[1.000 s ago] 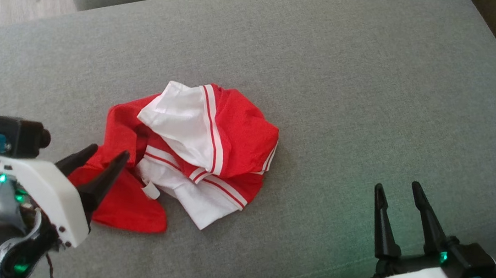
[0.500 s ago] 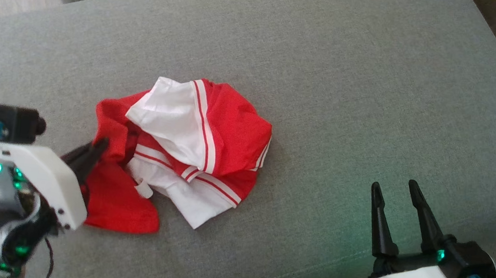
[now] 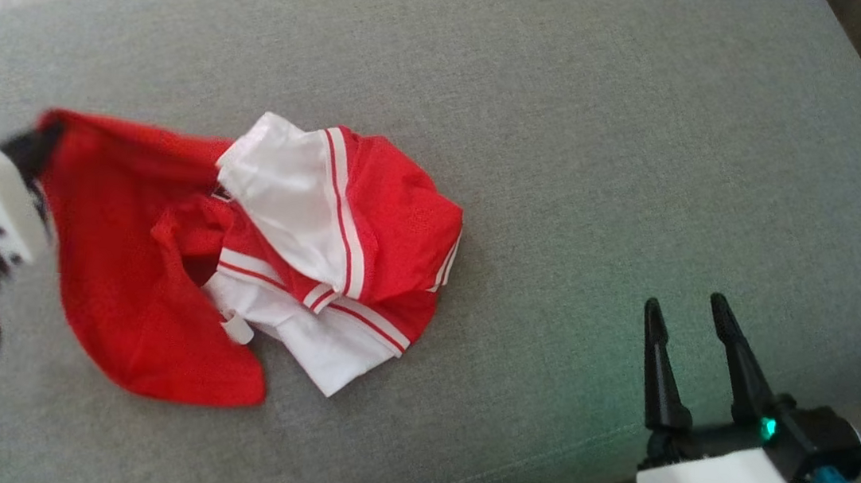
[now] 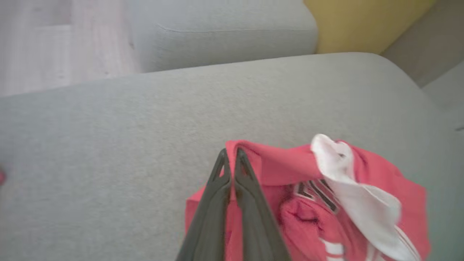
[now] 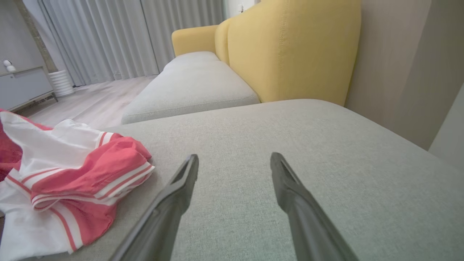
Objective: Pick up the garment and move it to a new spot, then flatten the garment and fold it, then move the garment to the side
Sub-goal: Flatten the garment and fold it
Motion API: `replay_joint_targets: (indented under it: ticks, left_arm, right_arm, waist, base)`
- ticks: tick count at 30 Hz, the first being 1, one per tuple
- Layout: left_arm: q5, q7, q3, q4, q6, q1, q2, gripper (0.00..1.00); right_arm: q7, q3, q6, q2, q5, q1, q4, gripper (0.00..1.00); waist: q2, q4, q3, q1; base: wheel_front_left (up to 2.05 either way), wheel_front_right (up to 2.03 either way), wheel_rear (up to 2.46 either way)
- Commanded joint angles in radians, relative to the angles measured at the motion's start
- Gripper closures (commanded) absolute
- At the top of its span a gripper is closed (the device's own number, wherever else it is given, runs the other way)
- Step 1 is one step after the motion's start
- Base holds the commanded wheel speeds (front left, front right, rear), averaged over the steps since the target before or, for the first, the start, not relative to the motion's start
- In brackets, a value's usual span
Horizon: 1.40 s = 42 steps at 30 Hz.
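Left gripper: jaws clenched on red edge of jersey, raised off sofa cushion, likely for spreading it out.
Right gripper: jaws released, idle, well apart.

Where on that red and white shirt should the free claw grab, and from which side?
Probably the white corner of the garment, coming from the robot's right: it juts out free of the heap toward the open right gripper, opposite the red edge the left gripper pinches.
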Motion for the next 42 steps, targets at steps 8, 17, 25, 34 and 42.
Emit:
replay_joint_targets:
  ticks: [8,17,25,34,42]
  left_arm:
    - [0.195,-0.243,0.032,0.262,0.054,-0.248,0.092,0.95]
    - [0.266,-0.461,-0.016,0.453,0.049,-0.304,0.063,0.00]
    - [0.205,-0.396,-0.096,0.188,0.013,-0.060,-0.047,0.00]
    - [0.205,-0.339,-0.244,-0.082,0.132,0.356,-0.214,0.00]
    - [0.238,-0.376,-0.289,-0.016,0.148,0.368,-0.244,0.00]
  right_arm:
    - [-0.011,0.035,0.008,-0.005,-0.002,-0.057,-0.046,0.00]
    - [-0.011,0.024,0.008,-0.005,-0.009,-0.044,-0.050,0.00]
    - [-0.011,0.009,0.008,-0.005,-0.030,-0.004,-0.053,0.00]
    - [-0.011,0.020,0.008,-0.005,-0.045,0.011,-0.060,0.00]
    - [-0.011,0.028,0.008,-0.005,-0.059,0.000,-0.054,0.00]
  waist:
    - [0.0000,-0.025,0.016,0.0000]
    - [0.0000,0.004,-0.010,0.0000]
    - [0.0000,0.060,-0.064,0.0000]
    - [0.0000,0.106,-0.059,0.0000]
    - [0.0000,0.117,-0.045,0.0000]
  base:
    - [0.00,0.00,0.00]
    - [0.00,0.00,0.00]
    - [0.00,0.00,0.00]
    - [0.00,0.00,0.00]
    - [0.00,0.00,0.00]
